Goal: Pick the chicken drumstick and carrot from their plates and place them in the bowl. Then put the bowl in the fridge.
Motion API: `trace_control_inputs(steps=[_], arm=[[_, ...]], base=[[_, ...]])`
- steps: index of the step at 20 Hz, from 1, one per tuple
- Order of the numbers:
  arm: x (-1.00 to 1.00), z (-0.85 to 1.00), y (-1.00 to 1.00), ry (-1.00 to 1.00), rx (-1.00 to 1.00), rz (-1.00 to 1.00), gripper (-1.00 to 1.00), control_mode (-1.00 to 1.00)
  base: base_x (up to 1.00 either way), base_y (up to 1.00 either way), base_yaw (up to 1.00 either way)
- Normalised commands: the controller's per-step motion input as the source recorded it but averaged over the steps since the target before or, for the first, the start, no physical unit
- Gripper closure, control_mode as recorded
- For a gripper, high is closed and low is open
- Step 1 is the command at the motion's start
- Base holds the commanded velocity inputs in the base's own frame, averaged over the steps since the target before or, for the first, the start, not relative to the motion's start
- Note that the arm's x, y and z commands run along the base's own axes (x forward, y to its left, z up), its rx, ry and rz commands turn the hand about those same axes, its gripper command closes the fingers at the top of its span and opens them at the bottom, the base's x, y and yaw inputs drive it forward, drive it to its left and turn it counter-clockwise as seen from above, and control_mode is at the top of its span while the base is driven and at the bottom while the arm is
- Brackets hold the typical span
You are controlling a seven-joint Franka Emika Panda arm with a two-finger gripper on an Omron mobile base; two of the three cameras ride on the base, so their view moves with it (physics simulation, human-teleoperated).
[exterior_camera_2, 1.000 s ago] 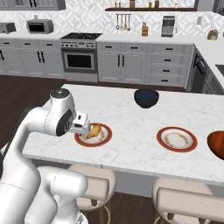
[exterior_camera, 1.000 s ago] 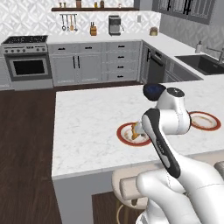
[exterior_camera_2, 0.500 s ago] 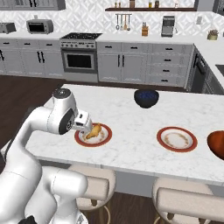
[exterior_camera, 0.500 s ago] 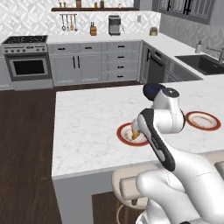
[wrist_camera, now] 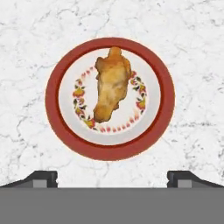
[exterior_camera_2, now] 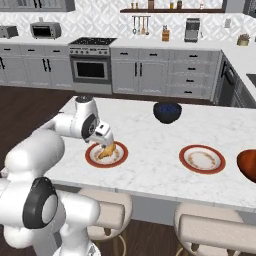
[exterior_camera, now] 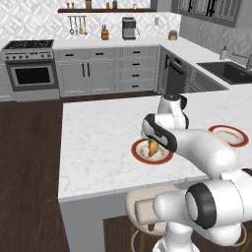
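Note:
The chicken drumstick (wrist_camera: pixel 111 85) lies golden-tan on a red-rimmed plate (wrist_camera: pixel 52 100), just ahead of my open gripper (wrist_camera: pixel 112 179). The two fingertips (wrist_camera: pixel 43 177) stand wide apart, above the plate's near rim, with nothing between them. From the right base view my gripper (exterior_camera_2: pixel 107 142) hovers close to the drumstick (exterior_camera_2: pixel 106 151) on the left plate (exterior_camera_2: pixel 90 156). A second plate (exterior_camera_2: pixel 186 159) sits further right; I cannot make out the carrot on it. The reddish-brown bowl (exterior_camera_2: pixel 247 165) is at the counter's right edge. The fridge is out of view.
A dark blue-black bowl (exterior_camera_2: pixel 166 112) stands at the back of the white marble island (exterior_camera_2: pixel 145 135). Padded stools (exterior_camera_2: pixel 102 215) stand under the island's near edge. In the left base view my arm partly covers the drumstick plate (exterior_camera: pixel 139 152).
The arm has folded in and the hand has shifted a little further over the drumstick plate. The jaws stay wide open. Nothing on the counter has moved.

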Motion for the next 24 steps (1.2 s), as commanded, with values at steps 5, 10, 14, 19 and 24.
trace_control_inputs(steps=[5,10,14,19,24], arm=[[0.79,-0.48,-0.64,0.29,0.05,-0.14,-1.00,-1.00],[0.51,-0.62,0.26,0.02,0.00,0.00,-1.00,-1.00],[0.46,-0.57,0.38,0.05,0.00,0.00,-1.00,-1.00],[0.18,-0.52,-0.08,0.05,0.00,0.00,-1.00,-1.00],[0.00,-0.58,-0.04,0.08,0.00,0.01,-1.00,-1.00]], base=[[0.00,0.00,0.00],[0.00,0.00,0.00],[0.00,0.00,0.00],[0.00,0.00,0.00],[0.00,0.00,0.00]])
